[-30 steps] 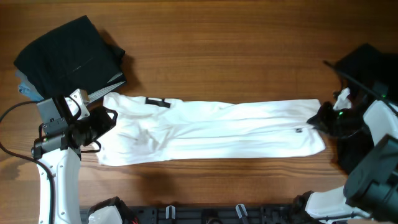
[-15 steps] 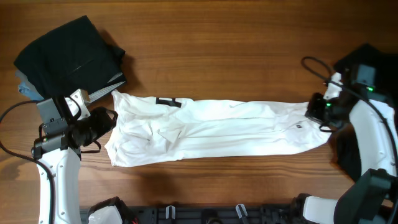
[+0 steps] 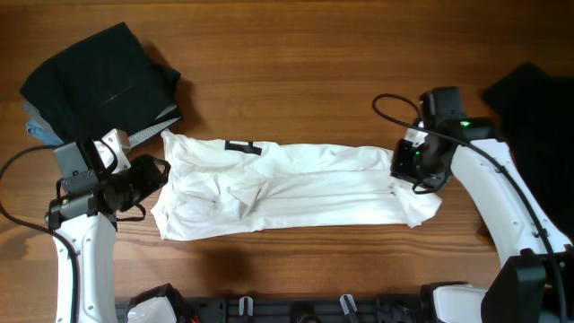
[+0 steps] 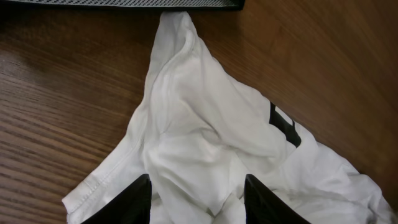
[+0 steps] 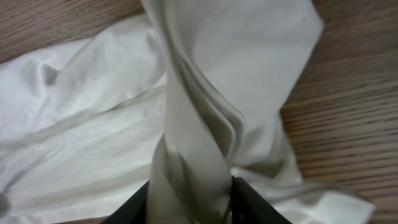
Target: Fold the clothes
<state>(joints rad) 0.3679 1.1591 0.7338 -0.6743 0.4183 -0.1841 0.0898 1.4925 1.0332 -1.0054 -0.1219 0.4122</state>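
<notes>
The white T-shirt lies as a long, narrow band across the middle of the table, with a black print mark near its left end. My left gripper stands open at that left end. In the left wrist view its fingers straddle a raised fold of the shirt. My right gripper is above the shirt's right end, opening around a thick bunch of white cloth. That cloth rises between its fingertips. A loose black garment lies at the far right.
A stack of folded dark clothes sits at the back left, with a blue piece and a black mesh tray's rim at its edge, just beyond the shirt's left tip. The table's front rail runs along the near edge.
My right gripper has travelled left from the table's right side, carrying the shirt's right end with it, so the band is shorter. The shirt's left end slid slightly right. The left arm stayed put.
</notes>
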